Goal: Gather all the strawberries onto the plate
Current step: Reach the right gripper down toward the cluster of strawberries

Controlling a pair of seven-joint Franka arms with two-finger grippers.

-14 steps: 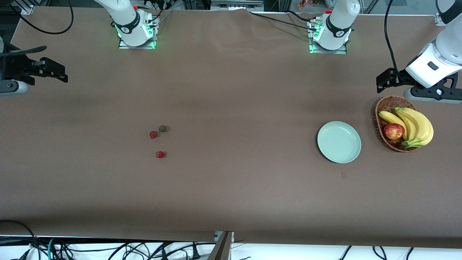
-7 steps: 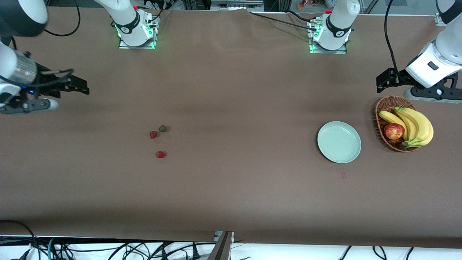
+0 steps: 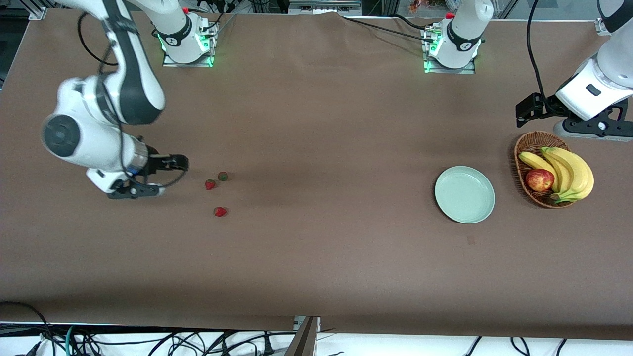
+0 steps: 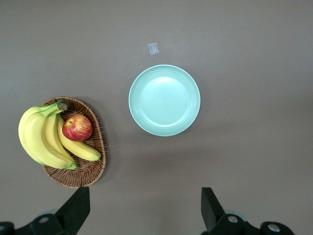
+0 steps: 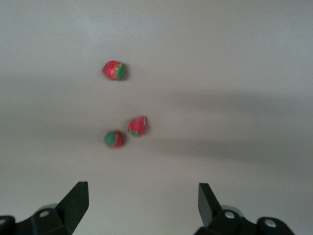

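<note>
Three strawberries lie close together on the brown table: a red one [image 3: 210, 185], a darker greenish one [image 3: 223, 176] and a red one [image 3: 220, 211] nearer the front camera. In the right wrist view they show ahead of the fingers [image 5: 114, 70], [image 5: 138, 126], [image 5: 114, 139]. My right gripper [image 3: 133, 191] [image 5: 142, 205] is open and empty, over bare table beside the berries, toward the right arm's end. The mint-green plate [image 3: 465, 194] [image 4: 164, 100] lies empty toward the left arm's end. My left gripper [image 3: 591, 129] [image 4: 144, 210] is open and empty, waiting over the table by the basket.
A brown wicker basket [image 3: 525, 148] [image 4: 93, 171] with bananas [image 3: 573, 173] and a red apple [image 3: 539, 180] stands beside the plate, toward the left arm's end. A small tape mark [image 3: 470, 240] lies nearer the front camera than the plate.
My right arm has swung in from the table's end and come down beside the strawberries. The left arm, the berries and the plate have not moved.
</note>
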